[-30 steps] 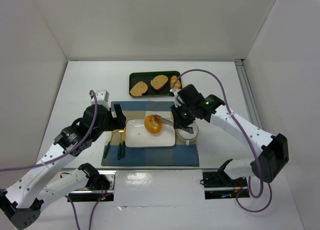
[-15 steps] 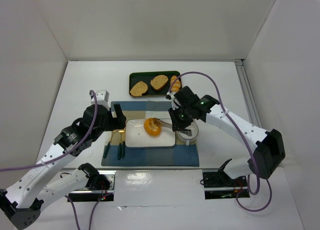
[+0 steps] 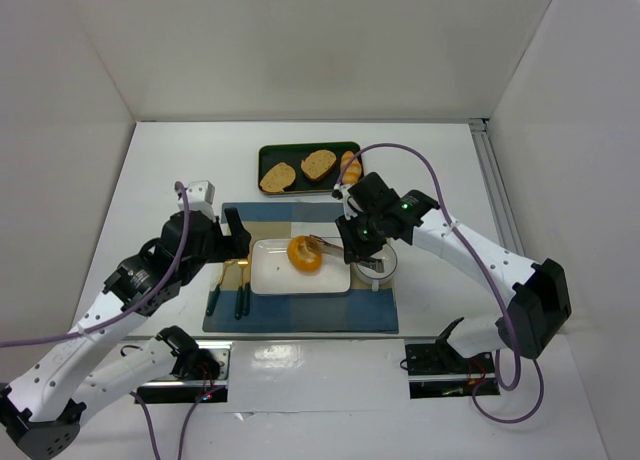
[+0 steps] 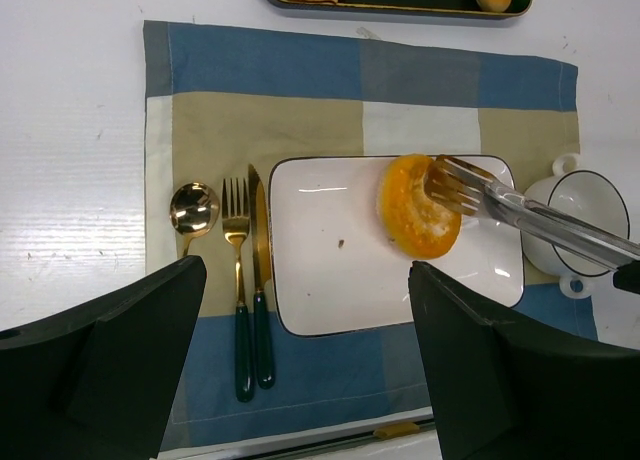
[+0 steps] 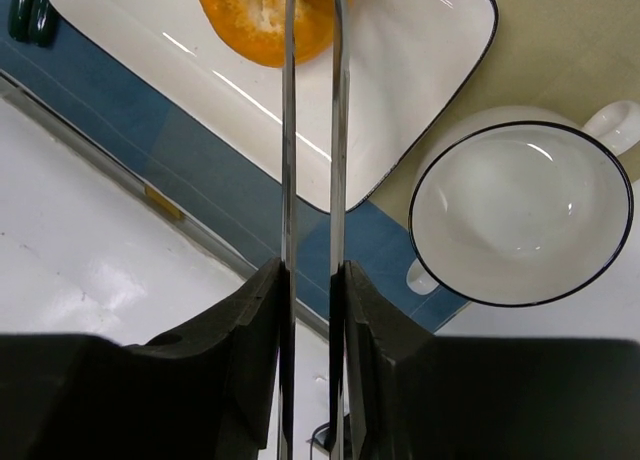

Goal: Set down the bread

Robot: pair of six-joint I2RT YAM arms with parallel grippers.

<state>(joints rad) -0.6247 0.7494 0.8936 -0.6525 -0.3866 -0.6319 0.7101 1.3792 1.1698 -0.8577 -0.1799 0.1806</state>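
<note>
**Bread on the plate, tongs at its rim**

The white table point(image 3: 170, 170) carries everything. A checked placemat point(image 4: 250, 130) in blue and tan lies at the middle of it, closer to the near edge. Behind the placemat, toward the far edge, stands a dark green tray point(image 3: 262, 160) with two toast slices point(image 3: 278, 177) and a small roll point(image 3: 350, 163) at its right end.

On the placemat sits a white rectangular plate point(image 4: 330, 270) with a thin dark rim. Just beside its right side is a white cup point(image 4: 585, 215); touching or apart, I cannot tell.

The bread point(image 4: 415, 220) (a golden-orange ring) is on the right half of the plate, near the plate's far side.

The right gripper point(image 5: 312, 280) is over the cup area. Its jaws are clenched on the two arms of metal tongs point(image 4: 520, 208), and these arms run almost parallel with a narrow gap. The forked tips of the tongs are at the right part of the bread. Whether they pinch it or only touch it cannot be decided.

The left gripper point(image 4: 305, 275) hangs above the left part of the placemat. Its jaws are spread wide and hold nothing.

Left of the plate lie a gold spoon point(image 4: 193, 208), a fork point(image 4: 236, 270) and a knife point(image 4: 258, 280), side by side, the last two with dark green handles pointing to the near edge.
</note>
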